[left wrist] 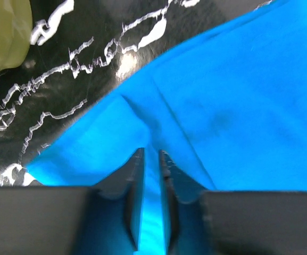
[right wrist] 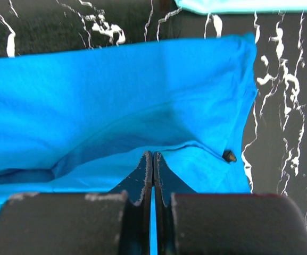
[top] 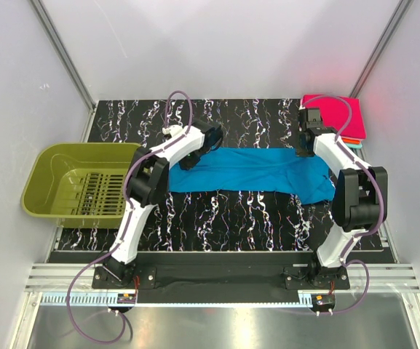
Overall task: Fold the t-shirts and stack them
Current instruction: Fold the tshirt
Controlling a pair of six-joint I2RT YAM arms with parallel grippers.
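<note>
Stretching from left to right across the middle of the bench [top: 217,218], the blue t-shirt [top: 253,171] is lying spread out in the top view, its right end bunching slightly toward the near edge. The left gripper [top: 211,139] is reaching down at the shirt's far-left corner, and the right gripper [top: 301,149] is coming down on its far-right part. A folded red t-shirt [top: 333,115] is sitting in the far-right corner, with a teal garment [top: 354,143] peeking out beneath its near side. An olive-green basket [top: 78,182] is standing off the left edge.

Looking through the left wrist camera, the left gripper [left wrist: 150,154] is hovering empty above the blue t-shirt [left wrist: 238,95]; its fingers [left wrist: 134,186] are leaving only a narrow slot, and blue fabric is showing through it. A corner of the basket [left wrist: 1,32] is showing at the upper left, beyond the black marbled bench [left wrist: 79,64].

Looking through the right wrist camera, the right gripper [right wrist: 152,155] is holding its fingers [right wrist: 140,186] shut on nothing above the blue t-shirt [right wrist: 116,90], with a thin strip of blue showing between them. A small dark speck [right wrist: 229,156] is sitting on the cloth just right of the tips; I cannot tell what it is. The teal garment [right wrist: 249,5] is edging into the top of the view.
</note>
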